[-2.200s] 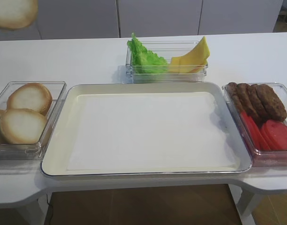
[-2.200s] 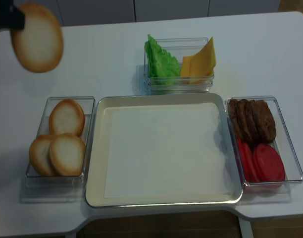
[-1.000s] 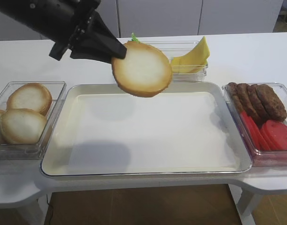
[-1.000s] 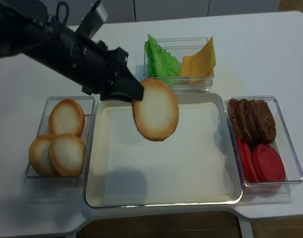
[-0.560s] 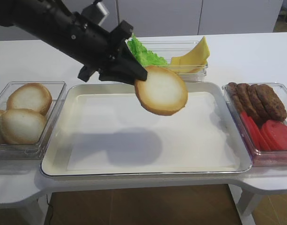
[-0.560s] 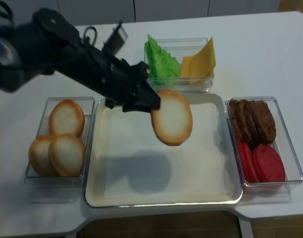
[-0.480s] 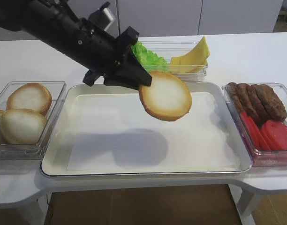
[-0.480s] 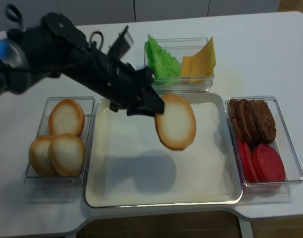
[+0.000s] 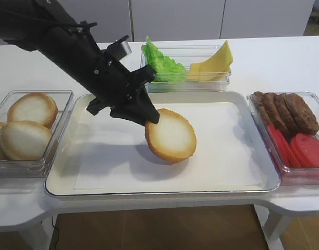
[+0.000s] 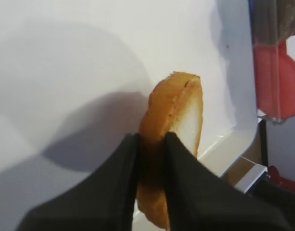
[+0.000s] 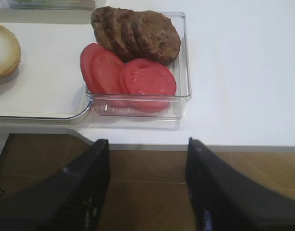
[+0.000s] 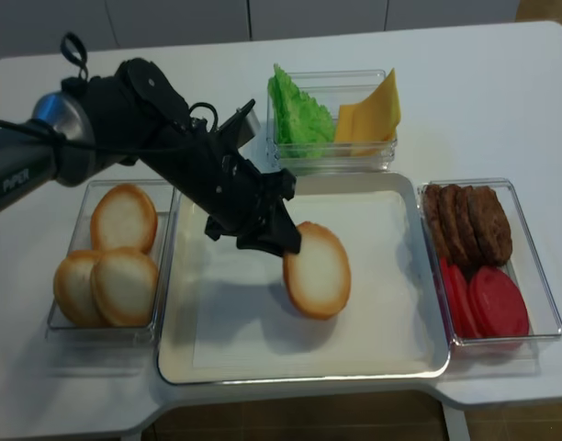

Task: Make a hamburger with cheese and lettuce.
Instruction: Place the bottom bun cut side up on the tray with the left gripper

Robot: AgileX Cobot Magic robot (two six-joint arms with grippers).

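Left hand (image 9: 150,117) clamped on the edge of the hamburger (image 9: 170,135), so far just one bun half, pale face toward the camera and tilted. Its lower rim sits low over the paper-lined tray (image 9: 164,188), about centre; can't tell from the shadow whether it's touching. Left wrist view: both fingers (image 10: 113,192) pinch the toasted rim edge-on.

Right hand (image 11: 146,185) has its jaws wide apart with nothing between them, hanging off the front desk (image 9: 284,62) edge near the bin of patties (image 11: 138,33) and tomato slices (image 11: 128,77).

Lettuce (image 9: 160,63) and cheese (image 9: 214,62) share the clear bin behind the tray, lettuce left, cheese right. Three spare bun halves (image 9: 26,125) in the left bin.
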